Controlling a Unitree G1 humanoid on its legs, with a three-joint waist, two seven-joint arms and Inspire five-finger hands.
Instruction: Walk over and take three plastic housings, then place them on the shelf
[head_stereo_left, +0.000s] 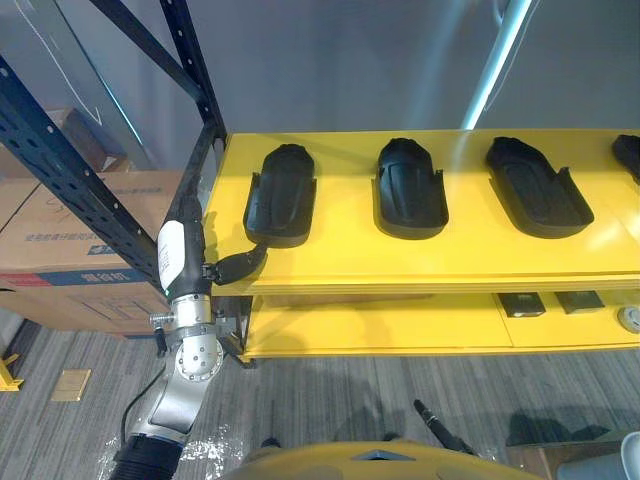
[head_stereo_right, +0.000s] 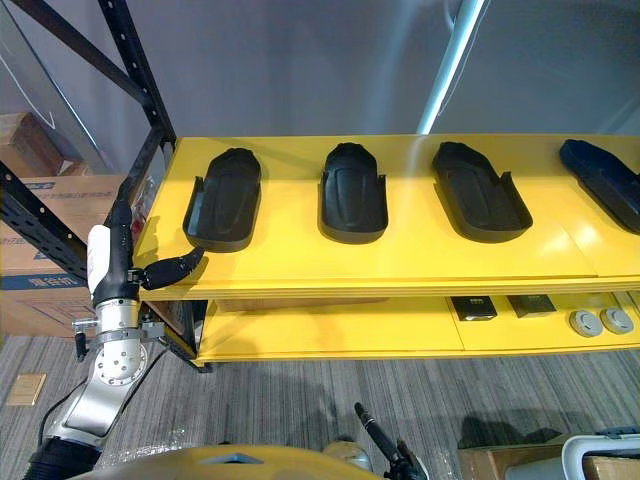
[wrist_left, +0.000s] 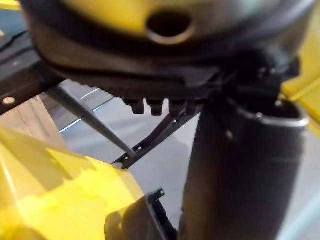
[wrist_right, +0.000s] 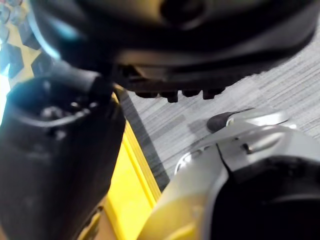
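Lying in a row on the top board of the yellow shelf (head_stereo_right: 400, 262), four black plastic housings were recorded. The first housing (head_stereo_right: 222, 200) was set at the shelf's left end. The second housing (head_stereo_right: 352, 193) and third housing (head_stereo_right: 480, 192) lay toward its middle. The fourth housing (head_stereo_right: 610, 180) lay at its right end, partly cut off by the view's edge. All four were laid lengthwise from the shelf's front to its back and were well apart from one another.

The left hand (head_stereo_left: 215, 268) was held at the shelf's front left corner, level with the top board. One dark digit was stretched toward the near end of the first housing. Whether that housing was actually touched could not be told. The hand was spread loosely and nothing was grasped in it.

The right hand (wrist_right: 175, 45) was seen in its own wrist view, over the grey carpet floor (wrist_right: 280, 75) in front of the shelf. It was slack and nothing was held in it.

On the shelf's lower board, two small dark boxes (head_stereo_right: 472, 308) and two round fittings (head_stereo_right: 585, 322) were noted toward the right end. Cardboard boxes (head_stereo_left: 70, 250) were stacked to the left of the shelf, behind a dark blue rack post (head_stereo_left: 60, 160).
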